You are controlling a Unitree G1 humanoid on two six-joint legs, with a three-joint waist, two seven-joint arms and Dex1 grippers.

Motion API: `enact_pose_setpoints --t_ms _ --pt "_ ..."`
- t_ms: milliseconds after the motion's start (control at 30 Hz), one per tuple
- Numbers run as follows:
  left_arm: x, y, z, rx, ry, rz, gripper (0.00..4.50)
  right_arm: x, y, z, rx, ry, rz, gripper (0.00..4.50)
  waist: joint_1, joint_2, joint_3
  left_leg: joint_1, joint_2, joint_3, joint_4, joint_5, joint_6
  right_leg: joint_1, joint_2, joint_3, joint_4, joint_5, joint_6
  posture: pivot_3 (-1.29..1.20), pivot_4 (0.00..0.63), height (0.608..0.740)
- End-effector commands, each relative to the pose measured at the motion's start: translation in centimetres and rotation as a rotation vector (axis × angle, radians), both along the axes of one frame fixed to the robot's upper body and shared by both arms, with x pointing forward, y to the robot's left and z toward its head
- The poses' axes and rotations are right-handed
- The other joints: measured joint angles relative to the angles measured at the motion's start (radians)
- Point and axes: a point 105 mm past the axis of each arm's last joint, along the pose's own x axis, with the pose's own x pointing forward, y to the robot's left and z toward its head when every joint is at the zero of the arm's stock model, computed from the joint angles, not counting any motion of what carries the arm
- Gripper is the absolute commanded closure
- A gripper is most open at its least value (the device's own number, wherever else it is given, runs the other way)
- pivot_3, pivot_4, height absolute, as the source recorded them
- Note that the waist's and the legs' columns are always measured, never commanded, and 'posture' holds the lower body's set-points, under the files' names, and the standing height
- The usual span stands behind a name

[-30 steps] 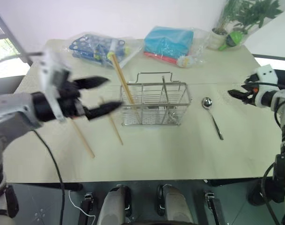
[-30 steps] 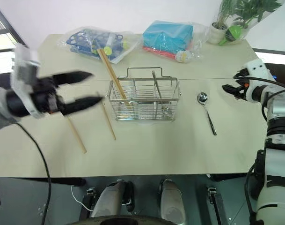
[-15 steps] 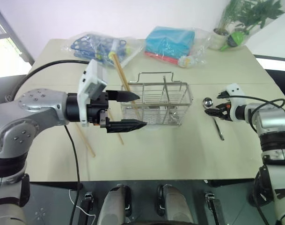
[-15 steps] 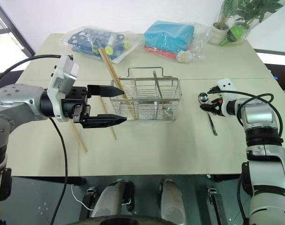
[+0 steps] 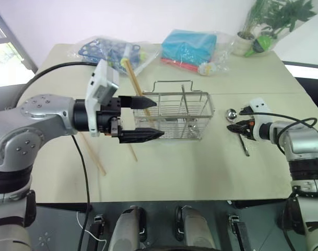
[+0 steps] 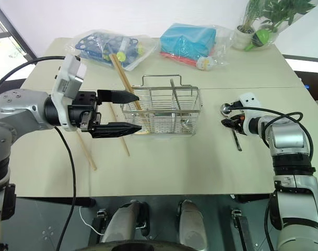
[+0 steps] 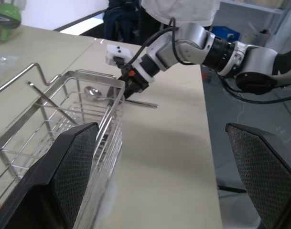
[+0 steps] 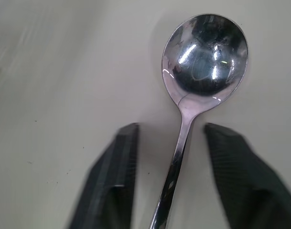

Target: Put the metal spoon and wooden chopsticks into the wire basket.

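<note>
Beige table [image 5: 200, 172], potted plant [image 5: 273, 21] at far corner, white wall.

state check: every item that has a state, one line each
metal spoon: flat on the table, bowl up, handle between the right gripper's fingers, not lifted.
wire basket: upright, two chopsticks leaning in it.
chopsticks in basket: tilted, top ends sticking out.
two loose chopsticks: flat on the table beside the basket.
left gripper: open, holding nothing, by the basket.
right gripper: closing, straddling the spoon handle.
</note>
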Motion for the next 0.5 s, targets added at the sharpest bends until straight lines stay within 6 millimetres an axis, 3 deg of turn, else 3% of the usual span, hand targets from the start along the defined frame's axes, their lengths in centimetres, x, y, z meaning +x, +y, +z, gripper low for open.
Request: enact_pose_setpoints --t_ms 33,67,333,433,500 --pt "-0.8 -0.2 0.9 0.006 -0.04 -0.038 0.0 0.0 0.4 -0.3 0.021 -0.007 0.009 4.21 0.0 0.0 0.0 0.0 0.0 0.0 0.0 0.0 0.0 0.0 0.0 0.0 0.0 0.0 0.0 0.0 0.15 0.715" --pt "-0.8 -0.2 0.9 0.01 -0.044 -0.04 0.0 0.0 0.4 -0.4 0.016 -0.009 0.007 4.48 0.0 0.0 0.0 0.0 0.0 0.0 0.0 0.0 0.0 0.0 0.0 0.0 0.0 0.0 0.0 0.0 0.15 0.715" --pt "-0.6 0.1 1.2 0.011 -0.054 -0.028 0.0 0.6 -1.2 0.0 -0.005 -0.059 -0.054 4.48 -0.001 -0.001 -0.001 0.002 0.0 0.0 0.0 0.0 0.0 0.002 0.0 0.0 0.0 0.0 0.0 0.0 0.15 0.715" --pt "-0.3 0.5 1.2 0.01 -0.057 -0.007 0.0 2.5 -2.6 3.8 0.026 -0.262 -0.147 4.48 0.0 -0.001 0.0 0.002 0.0 0.0 0.001 0.0 0.0 0.003 0.0 0.0 -0.001 0.0 0.0 0.0 0.15 0.715" --pt "0.0 0.6 1.3 0.003 -0.064 0.009 0.0 3.6 -2.9 8.0 0.122 -0.441 -0.198 4.48 -0.001 0.001 0.001 0.002 0.0 0.0 0.001 0.0 0.0 0.003 0.0 0.0 0.0 0.0 0.0 0.0 0.15 0.715"
